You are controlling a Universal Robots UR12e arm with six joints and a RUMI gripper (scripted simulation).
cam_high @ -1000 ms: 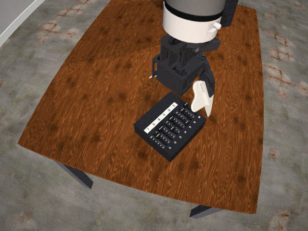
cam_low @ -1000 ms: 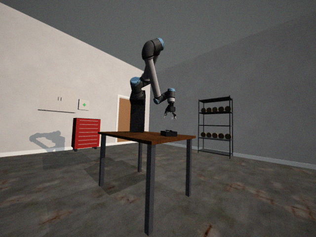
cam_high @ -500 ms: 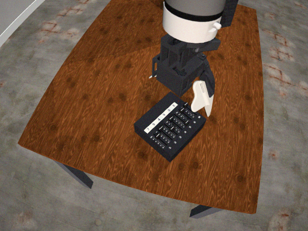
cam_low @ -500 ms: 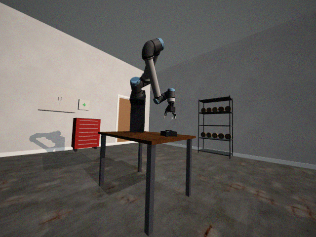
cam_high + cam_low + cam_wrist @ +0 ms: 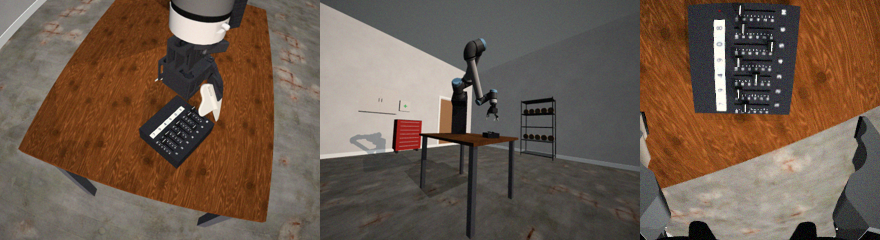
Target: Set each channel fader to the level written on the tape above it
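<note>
The black lighting desk (image 5: 177, 131) lies on the wooden table near its right side. It also shows in the wrist view (image 5: 744, 59) and as a small dark box in the exterior view (image 5: 490, 134). A white tape strip (image 5: 719, 65) with handwritten digits runs along one side of it, beside several faders (image 5: 754, 59) whose caps stand at different levels. My gripper (image 5: 492, 117) hangs well above the desk, open and empty. One white finger (image 5: 209, 102) shows over the desk's far right corner. The dark fingers frame the wrist view at left and right.
The table edge (image 5: 765, 155) runs under the gripper, with grey floor below it. A black shelf rack (image 5: 538, 127) stands far right, and a red tool cabinet (image 5: 407, 134) stands by the left wall.
</note>
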